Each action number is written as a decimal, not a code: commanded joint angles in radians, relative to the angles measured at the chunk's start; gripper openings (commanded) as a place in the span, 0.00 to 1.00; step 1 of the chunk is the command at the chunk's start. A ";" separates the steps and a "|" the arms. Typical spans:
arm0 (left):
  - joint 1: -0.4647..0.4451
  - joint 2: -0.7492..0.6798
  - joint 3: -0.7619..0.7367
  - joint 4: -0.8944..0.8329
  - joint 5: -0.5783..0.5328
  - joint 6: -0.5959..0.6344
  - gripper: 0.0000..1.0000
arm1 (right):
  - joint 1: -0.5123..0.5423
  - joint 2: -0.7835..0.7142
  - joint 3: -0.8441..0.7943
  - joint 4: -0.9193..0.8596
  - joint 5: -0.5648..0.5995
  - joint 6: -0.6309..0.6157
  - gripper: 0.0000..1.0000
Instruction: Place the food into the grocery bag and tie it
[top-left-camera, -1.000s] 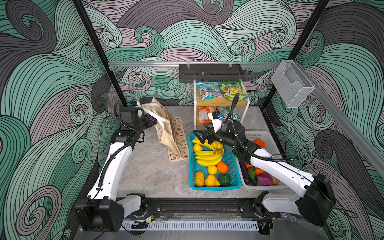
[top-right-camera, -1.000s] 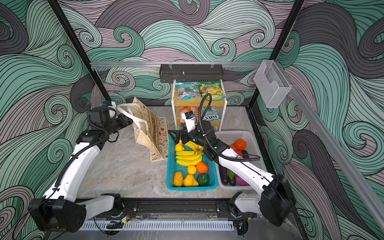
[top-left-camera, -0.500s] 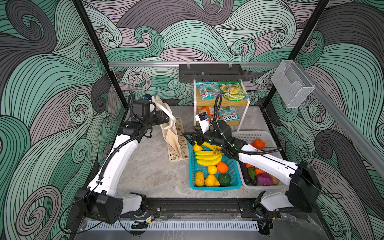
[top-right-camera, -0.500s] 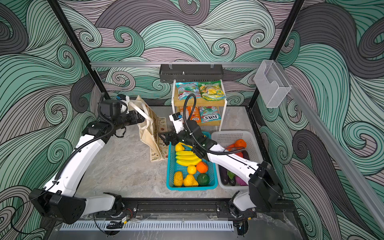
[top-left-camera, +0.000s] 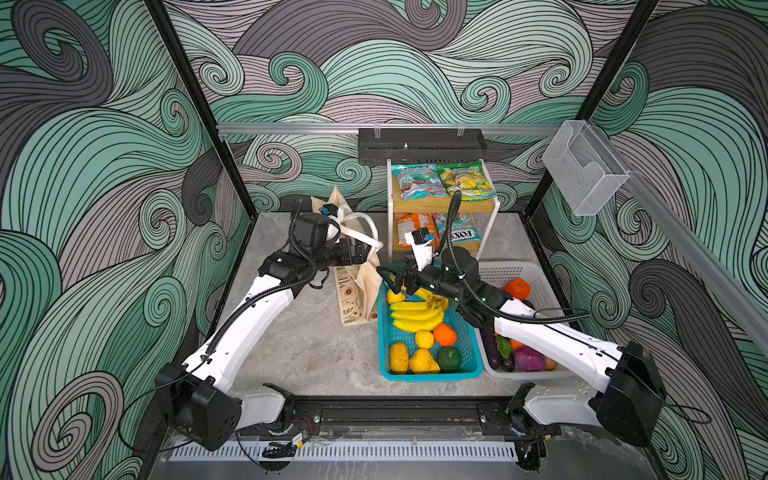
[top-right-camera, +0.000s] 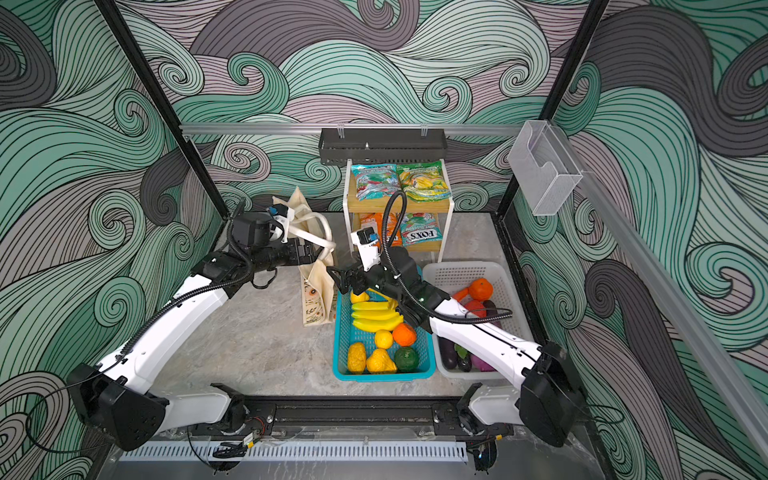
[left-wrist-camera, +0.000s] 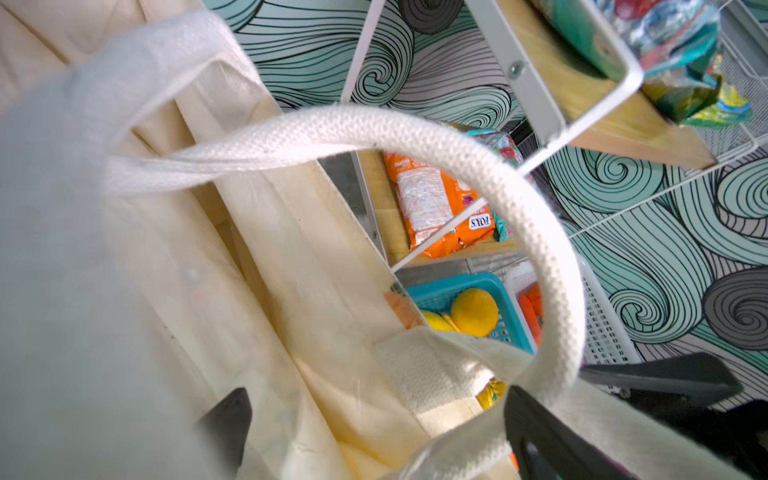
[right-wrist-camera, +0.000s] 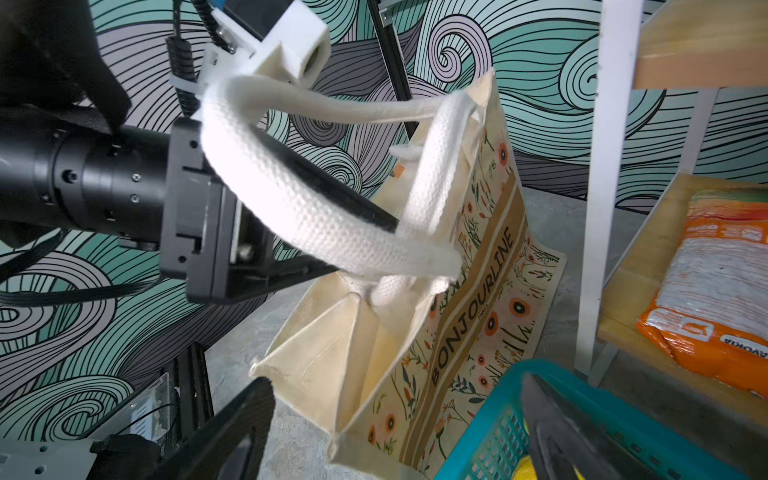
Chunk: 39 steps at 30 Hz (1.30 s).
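Note:
The grocery bag (top-left-camera: 358, 291) (top-right-camera: 316, 291), a cream tote with a floral print and a tan "BONJOURLINE" band (right-wrist-camera: 478, 270), stands slumped left of the teal basket (top-left-camera: 428, 376). My left gripper (top-left-camera: 366, 254) (left-wrist-camera: 374, 399) is open at the bag's mouth. Cream fabric lies between its fingers, and a white rope handle (left-wrist-camera: 415, 133) (right-wrist-camera: 316, 224) hangs over it. My right gripper (top-left-camera: 384, 276) (right-wrist-camera: 395, 390) is open and empty, beside the bag's printed side and over the basket's far corner. Food sits in the basket: bananas (top-left-camera: 415, 316) and an orange (top-left-camera: 444, 334).
A white basket (top-left-camera: 498, 270) with vegetables stands right of the teal one. Behind them is a wooden shelf (top-left-camera: 440, 205) carrying snack packets (top-left-camera: 419, 180). The right arm stretches across both baskets. Bare grey tabletop (top-left-camera: 307, 345) lies in front of the bag.
The left gripper moved right with the bag's top and opened at its mouth. The bag now stands closer to the teal basket. The right gripper shifted left toward the bag.

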 joint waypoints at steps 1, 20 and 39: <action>-0.024 0.052 0.028 -0.112 -0.129 0.057 0.81 | -0.006 -0.054 -0.018 0.004 0.035 -0.017 0.92; -0.017 -0.034 0.183 -0.492 -0.426 0.127 0.00 | -0.015 -0.180 -0.062 -0.029 0.066 -0.060 0.93; 0.224 -0.120 0.008 -0.378 -0.293 0.025 0.70 | -0.015 -0.113 -0.054 0.002 -0.013 0.001 0.94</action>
